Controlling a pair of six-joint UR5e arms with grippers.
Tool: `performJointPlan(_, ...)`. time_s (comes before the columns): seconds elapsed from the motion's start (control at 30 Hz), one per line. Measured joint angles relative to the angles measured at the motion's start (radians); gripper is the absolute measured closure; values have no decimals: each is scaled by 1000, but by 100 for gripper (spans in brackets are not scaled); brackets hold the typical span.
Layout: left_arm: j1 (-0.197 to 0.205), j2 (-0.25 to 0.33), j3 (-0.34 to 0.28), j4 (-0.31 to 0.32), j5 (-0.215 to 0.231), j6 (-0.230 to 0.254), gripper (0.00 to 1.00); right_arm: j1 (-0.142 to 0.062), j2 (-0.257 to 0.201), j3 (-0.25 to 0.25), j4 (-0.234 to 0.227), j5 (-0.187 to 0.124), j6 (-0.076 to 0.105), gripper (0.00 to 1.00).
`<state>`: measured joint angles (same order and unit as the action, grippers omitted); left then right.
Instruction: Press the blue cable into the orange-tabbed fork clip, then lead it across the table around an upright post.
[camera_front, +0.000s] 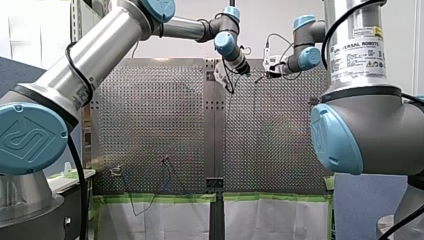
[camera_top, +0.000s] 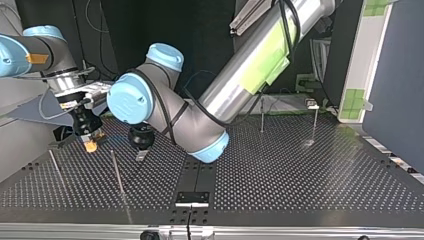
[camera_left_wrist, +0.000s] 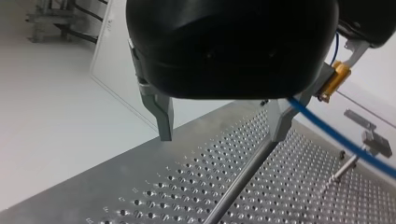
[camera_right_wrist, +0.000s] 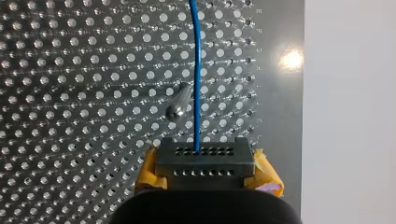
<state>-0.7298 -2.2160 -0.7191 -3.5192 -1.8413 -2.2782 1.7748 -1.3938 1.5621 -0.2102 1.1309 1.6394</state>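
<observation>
The blue cable (camera_right_wrist: 196, 70) comes out of a holed black block between my right gripper's yellow pads, and runs ahead over the perforated plate past a steel post (camera_right_wrist: 179, 103). In the left wrist view my left gripper (camera_left_wrist: 220, 128) stands open above the plate's far edge, nothing between its metal fingers. There the cable (camera_left_wrist: 341, 140) passes just outside one finger, coming from my right gripper's yellow pad (camera_left_wrist: 337, 77). A post (camera_left_wrist: 238, 182) stands under that finger. In the top view my right gripper (camera_top: 90, 145) and my left gripper (camera_top: 141, 155) hang close together at the left.
Thin upright posts (camera_top: 117, 172) (camera_top: 55, 167) stand near the grippers in the top view, and two more (camera_top: 262, 117) (camera_top: 314, 125) at the far right by a small fixture (camera_top: 312, 105). In the front view, dark cable (camera_front: 165, 175) hangs over the plate's near edge.
</observation>
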Motion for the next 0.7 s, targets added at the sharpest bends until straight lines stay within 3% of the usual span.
performJointPlan(0.03,-3,0,0,0,-12,12,34,0,0,0,0,0,1,100)
performJointPlan(0.07,-5,0,-1,0,-21,21,34,1,0,0,0,0,1,100)
performJointPlan(0.1,-7,-1,-2,0,-31,31,59,1,0,0,0,0,1,100)
performJointPlan(0.13,-9,-1,-4,0,-44,44,67,2,-1,0,0,0,2,100)
performJointPlan(0.17,-10,0,-8,0,-54,54,67,2,0,0,1,0,2,100)
performJointPlan(0.2,-11,0,-13,0,-64,64,97,2,-1,0,1,0,2,100)
performJointPlan(0.43,-8,0,-70,-2,-137,138,100,6,-3,0,1,0,2,100)
performJointPlan(0.7,-13,38,-79,0,-222,222,100,3,-3,0,0,0,8,100)
